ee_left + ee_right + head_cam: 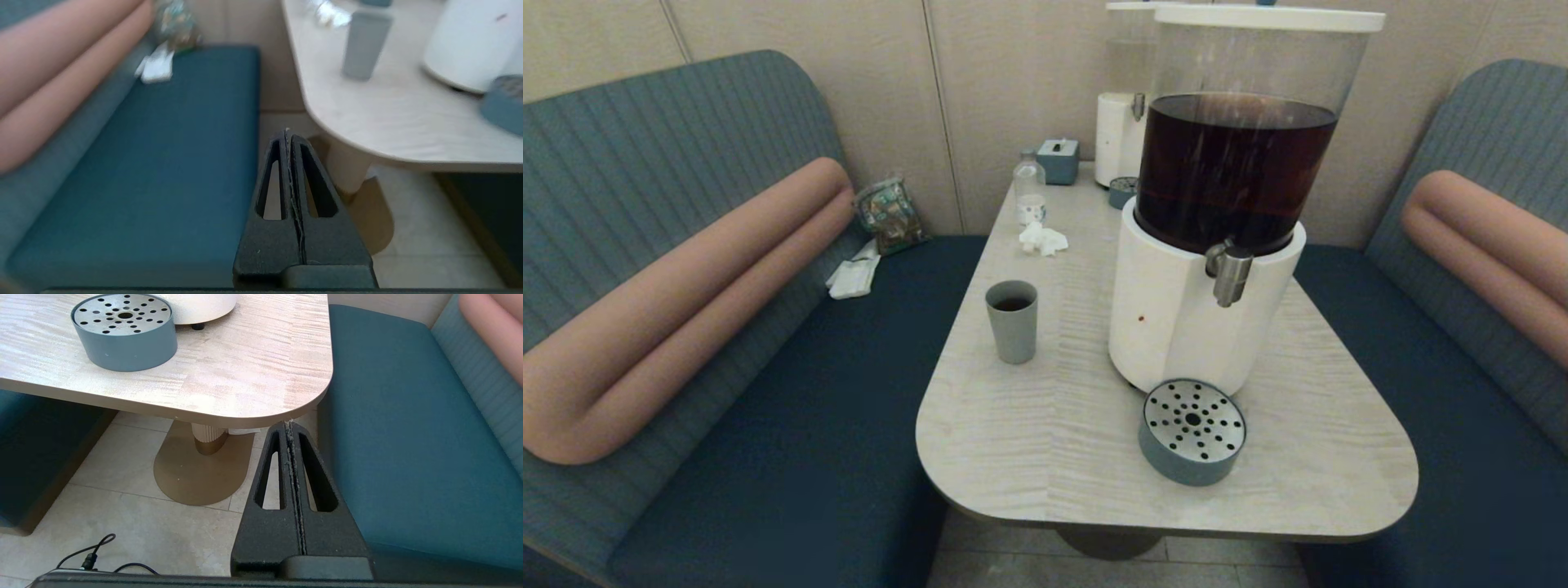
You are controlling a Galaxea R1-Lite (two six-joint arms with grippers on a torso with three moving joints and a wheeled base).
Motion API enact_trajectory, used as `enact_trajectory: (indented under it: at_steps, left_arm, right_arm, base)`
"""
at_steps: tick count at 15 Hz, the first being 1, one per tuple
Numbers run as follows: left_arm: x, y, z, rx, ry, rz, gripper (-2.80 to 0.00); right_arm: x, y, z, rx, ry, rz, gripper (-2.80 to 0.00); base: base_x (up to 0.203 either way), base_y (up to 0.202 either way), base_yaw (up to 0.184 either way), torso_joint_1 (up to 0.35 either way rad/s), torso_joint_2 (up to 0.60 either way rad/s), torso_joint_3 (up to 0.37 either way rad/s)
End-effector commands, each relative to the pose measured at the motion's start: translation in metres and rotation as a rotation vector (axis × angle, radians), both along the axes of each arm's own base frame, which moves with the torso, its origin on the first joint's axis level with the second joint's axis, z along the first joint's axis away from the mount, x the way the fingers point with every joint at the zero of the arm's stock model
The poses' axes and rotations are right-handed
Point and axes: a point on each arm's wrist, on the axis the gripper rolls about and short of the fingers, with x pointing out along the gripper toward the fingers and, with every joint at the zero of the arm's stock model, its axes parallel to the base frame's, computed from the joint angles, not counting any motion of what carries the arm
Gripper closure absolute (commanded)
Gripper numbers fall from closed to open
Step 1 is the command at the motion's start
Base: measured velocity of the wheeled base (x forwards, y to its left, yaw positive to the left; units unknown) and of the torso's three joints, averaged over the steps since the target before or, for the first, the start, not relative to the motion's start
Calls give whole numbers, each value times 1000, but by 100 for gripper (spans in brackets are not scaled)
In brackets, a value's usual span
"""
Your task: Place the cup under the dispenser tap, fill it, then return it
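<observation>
Two black pincers are on record, neither over the tabletop. The left gripper [288,132] is clenched with nothing between its fingers, low beside the table, above the dark blue bench seat [163,163] and the pale tiled floor [421,228]. The right gripper [289,424] is likewise clenched and empty, below the table's rounded near corner, beside the opposite blue seat [408,437].

Surface: a pale wood-grain laminate table [1054,441] with rounded corners on a gold pedestal foot [192,473]. Room: a booth with beige wall panels [1013,82], ribbed grey-blue backrests [670,131] and salmon-pink bolsters [686,302].

The small matte grey-blue tapered cup [1012,321] stands upright on the table, ahead of the left gripper and well apart from it. Dark liquid shows inside it, below the rim. It sits beside the large white-based dispenser [1176,318], not touching it and not under the short brushed-steel dispenser tap [1228,273]. The clear tank [1233,163] holds dark brown liquid. A round blue-grey drip tray with perforated steel top [1192,431] lies at the dispenser's foot, nearer the right gripper.
</observation>
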Motion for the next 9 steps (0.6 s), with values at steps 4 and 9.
enact_trajectory:
  at_steps: [4,9]
  left_arm:
    - [-1,1,-4,-11,58,34,0]
    - [-1,1,-5,-78,73,51,0]
  right_arm:
    - [0,0,0,-1,-2,2,0]
    - [0,0,0,-1,-2,1,0]
  base:
    - [0,0,0,0,0,0]
    - [0,0,0,0,0,0]
